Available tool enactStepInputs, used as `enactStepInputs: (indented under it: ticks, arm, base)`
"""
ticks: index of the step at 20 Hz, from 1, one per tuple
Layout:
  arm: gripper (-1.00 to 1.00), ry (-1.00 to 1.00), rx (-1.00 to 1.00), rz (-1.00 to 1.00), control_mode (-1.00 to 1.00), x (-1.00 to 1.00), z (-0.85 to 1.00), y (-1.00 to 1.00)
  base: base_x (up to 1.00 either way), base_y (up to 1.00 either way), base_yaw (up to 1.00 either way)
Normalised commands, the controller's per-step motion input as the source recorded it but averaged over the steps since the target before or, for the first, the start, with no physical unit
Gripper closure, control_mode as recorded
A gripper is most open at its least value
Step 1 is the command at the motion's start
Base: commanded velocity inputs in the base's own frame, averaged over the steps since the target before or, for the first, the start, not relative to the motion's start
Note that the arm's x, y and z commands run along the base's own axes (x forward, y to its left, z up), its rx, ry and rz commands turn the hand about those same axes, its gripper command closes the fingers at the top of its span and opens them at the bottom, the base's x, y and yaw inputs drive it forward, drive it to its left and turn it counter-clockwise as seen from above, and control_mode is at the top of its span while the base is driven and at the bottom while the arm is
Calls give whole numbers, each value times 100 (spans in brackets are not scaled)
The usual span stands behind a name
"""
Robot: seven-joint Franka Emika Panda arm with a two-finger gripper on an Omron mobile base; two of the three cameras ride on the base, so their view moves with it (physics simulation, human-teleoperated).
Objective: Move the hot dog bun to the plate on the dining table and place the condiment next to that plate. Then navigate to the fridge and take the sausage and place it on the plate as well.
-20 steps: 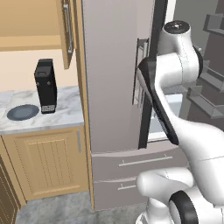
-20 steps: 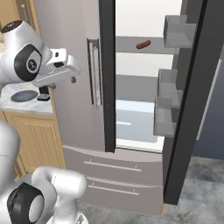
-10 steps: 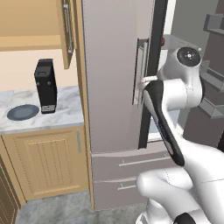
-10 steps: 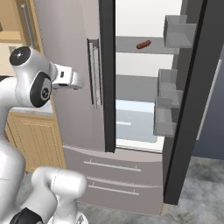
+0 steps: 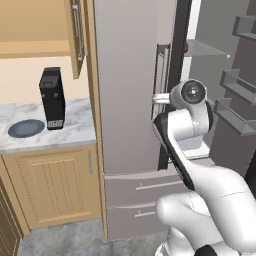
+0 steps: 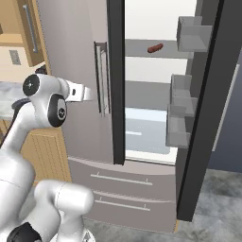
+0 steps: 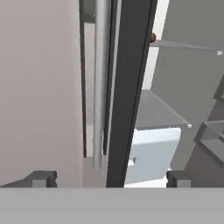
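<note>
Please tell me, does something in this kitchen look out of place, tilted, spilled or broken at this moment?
Nothing looks spilled, tilted or broken. The fridge has its right door swung wide open, as the task needs. The sausage lies loose on an upper shelf. The open gripper faces the edge of the closed left door.

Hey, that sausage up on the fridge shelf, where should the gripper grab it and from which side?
Grip the sausage across its middle, coming straight in from the fridge's open front. It lies lengthwise on the upper shelf, so fingers closing over its narrow width should fit best. The gripper is open, in front of the closed left door's edge, so it would likely need to rise and shift right first.
</note>
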Motion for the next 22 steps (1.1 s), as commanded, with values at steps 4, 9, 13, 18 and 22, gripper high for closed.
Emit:
enactStepInputs:
  ticks: [4,9,13,18,22]
  arm:
    - [-100,0,0,-8,-100,70,0,0]
    - [-100,4,2,-7,-100,71,0,-4]
    - [-100,8,4,-6,-100,64,0,-16]
    - [-100,8,7,-2,-100,60,-1,-19]
    - [-100,4,12,0,-100,48,-15,-3]
  base:
    - [0,0,0]
    - [0,0,0]
    - [0,0,0]
    - [0,0,0]
    - [0,0,0]
